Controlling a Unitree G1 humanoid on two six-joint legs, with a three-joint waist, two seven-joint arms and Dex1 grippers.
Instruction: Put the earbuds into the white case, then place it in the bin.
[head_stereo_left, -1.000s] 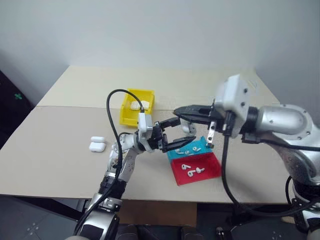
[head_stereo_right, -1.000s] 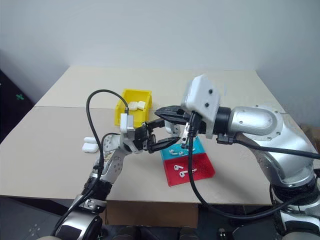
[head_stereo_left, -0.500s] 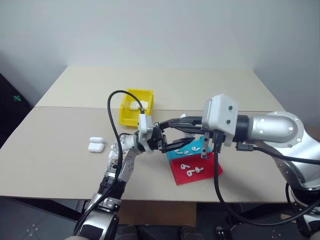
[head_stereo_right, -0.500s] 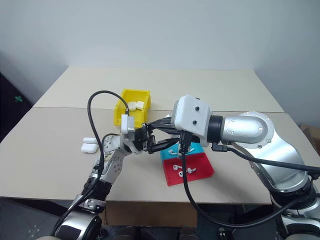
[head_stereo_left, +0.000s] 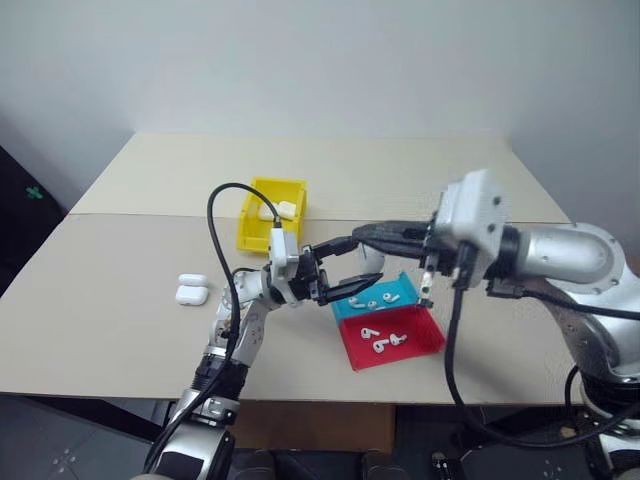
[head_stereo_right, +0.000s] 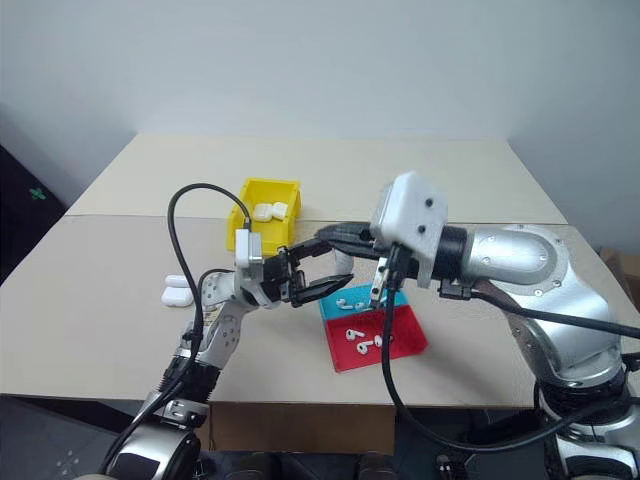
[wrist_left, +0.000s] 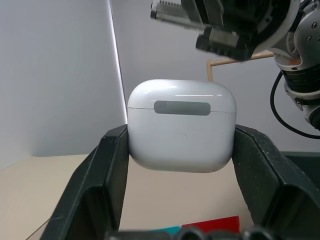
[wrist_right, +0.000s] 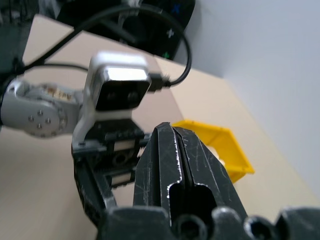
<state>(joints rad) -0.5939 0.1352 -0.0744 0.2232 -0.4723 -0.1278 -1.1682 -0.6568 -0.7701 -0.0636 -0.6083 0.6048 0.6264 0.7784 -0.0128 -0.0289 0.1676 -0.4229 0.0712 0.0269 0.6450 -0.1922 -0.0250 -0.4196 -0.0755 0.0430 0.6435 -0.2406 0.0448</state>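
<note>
A: We start with the white case. We see it pinched between the two black fingers of our left gripper, lid on top, held up in the air over the table, just on the robot's left of the blue tray.

B: So the lid is shut in the left wrist view. Are the earbuds in it yet?

A: We cannot tell what is inside. What we do see is several loose earbuds lying in the blue tray and in the red tray, which sit touching each other below the grippers.

B: And our right gripper?

A: Its fingers are pressed flat together with nothing between them, pointing level toward the case and just beside it, above the trays.

B: Then we judge the step in hand to be work on the case itself, either flipping the lid open or having pushed it closed. We cannot say which.

A: Agreed. If the lid must come up, we need the closed fingertips to catch the seam while the left keeps its hold steady. If the case is loaded, we need to carry it to the bin.

B: The bin stands farther back on the table, and already holds white cases. One more case lies open on the robot's left.
</note>
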